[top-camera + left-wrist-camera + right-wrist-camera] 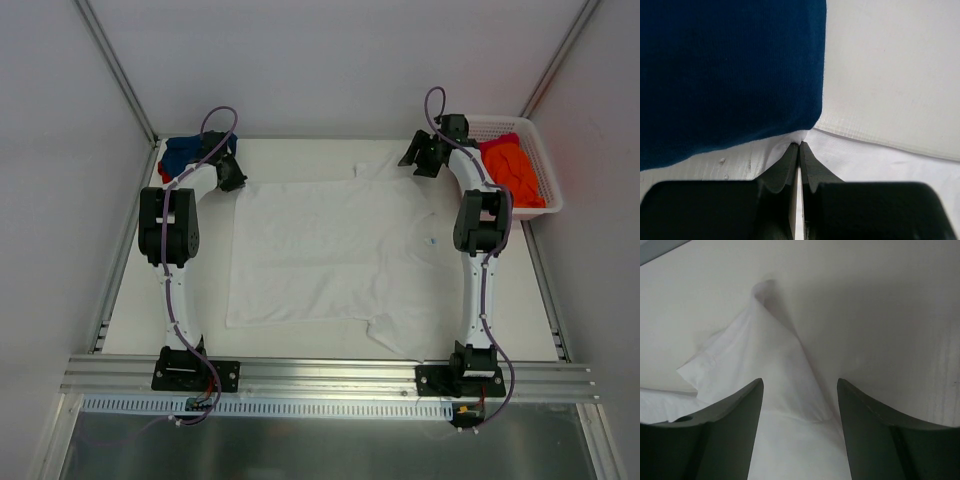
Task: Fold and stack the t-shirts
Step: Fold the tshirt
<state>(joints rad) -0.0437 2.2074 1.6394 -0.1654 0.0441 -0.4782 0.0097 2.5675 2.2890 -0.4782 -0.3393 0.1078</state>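
White tee lies flat on the table: limp, light, best pinched at 2 corners. Left gripper is clamped on its far-left corner beside the blue tee. Right gripper, fingers apart, is over the far sleeve.

— What did the work surface look like?
— It was a flat matte white tabletop, closed in by pale grey panel walls at the back and on both sides.
— Any framing?
— Slim aluminium corner posts rose at the back corners. A ribbed aluminium rail ran along the near edge, with a glossy grey sheet below it.
— And the light?
— Soft and even; the shadows were faint.
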